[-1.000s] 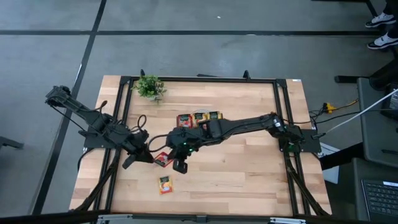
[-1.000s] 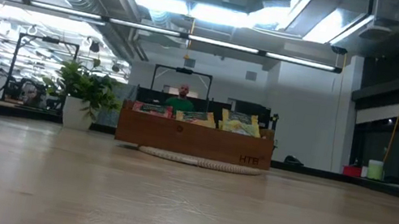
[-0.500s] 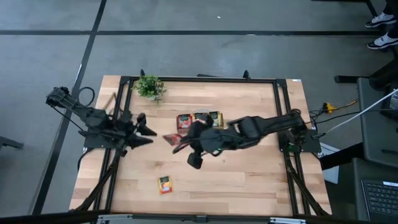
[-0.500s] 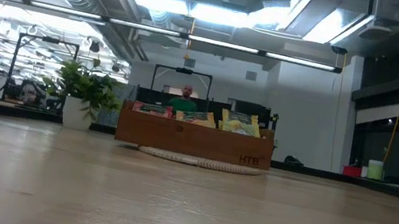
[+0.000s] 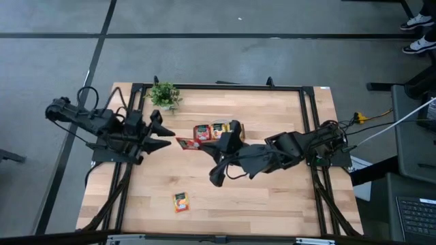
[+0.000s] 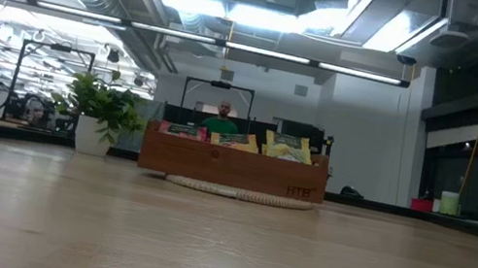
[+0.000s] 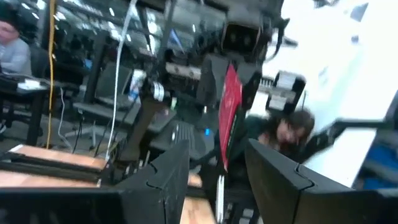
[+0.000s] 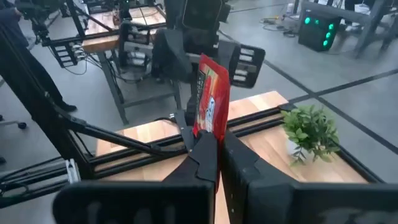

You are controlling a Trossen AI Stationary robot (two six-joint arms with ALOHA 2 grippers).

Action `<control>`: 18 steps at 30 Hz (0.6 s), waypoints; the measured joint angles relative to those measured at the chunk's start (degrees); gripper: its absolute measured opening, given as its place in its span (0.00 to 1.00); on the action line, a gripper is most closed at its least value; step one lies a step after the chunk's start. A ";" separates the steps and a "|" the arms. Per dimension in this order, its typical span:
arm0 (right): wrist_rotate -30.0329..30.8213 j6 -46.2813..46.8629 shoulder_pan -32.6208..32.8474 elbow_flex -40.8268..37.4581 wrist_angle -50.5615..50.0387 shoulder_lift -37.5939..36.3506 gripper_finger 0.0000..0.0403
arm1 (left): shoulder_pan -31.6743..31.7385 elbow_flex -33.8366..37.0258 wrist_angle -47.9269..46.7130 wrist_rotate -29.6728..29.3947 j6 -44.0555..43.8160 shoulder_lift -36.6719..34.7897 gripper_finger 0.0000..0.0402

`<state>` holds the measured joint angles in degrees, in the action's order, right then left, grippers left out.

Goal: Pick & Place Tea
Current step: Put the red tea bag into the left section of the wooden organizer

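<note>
right tool (image 8: 214,146) raised, pinching red sachet (image 8: 210,99)

Two dark arms (image 5: 102,126) — black angular links, looping black cables.

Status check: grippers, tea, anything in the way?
Right gripper shut on red sachet, beside tray. Left gripper open, facing it. Orange sachet on table. Nothing blocking.

Light wooden table (image 5: 272,190) in a black metal frame (image 5: 218,87) on a grey floor (image 5: 238,54) crossed by dark lines, in a room with bright ceiling light strips (image 6: 241,11), exposed ducts, and a seated person (image 6: 222,119) behind.
</note>
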<state>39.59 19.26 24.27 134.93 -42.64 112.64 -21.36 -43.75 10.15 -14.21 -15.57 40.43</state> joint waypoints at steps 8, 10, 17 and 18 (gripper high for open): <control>-0.02 -1.84 -0.01 -0.02 2.61 0.00 0.02 | 3.68 -9.62 -7.91 8.15 3.19 7.23 0.38; -0.01 -1.91 0.00 -0.01 2.65 0.00 0.02 | 4.17 -10.59 -7.91 9.41 3.32 8.16 0.38; 0.26 -1.96 -0.02 -0.02 2.61 0.00 0.02 | 4.72 -12.26 -7.84 11.54 3.35 10.21 0.36; 0.26 -1.98 -0.02 -0.02 2.61 0.00 0.02 | 4.72 -12.39 -7.83 11.58 3.35 10.30 0.36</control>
<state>39.86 17.28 24.25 134.91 -40.03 112.64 -16.64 -56.14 2.33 -2.63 -12.23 50.73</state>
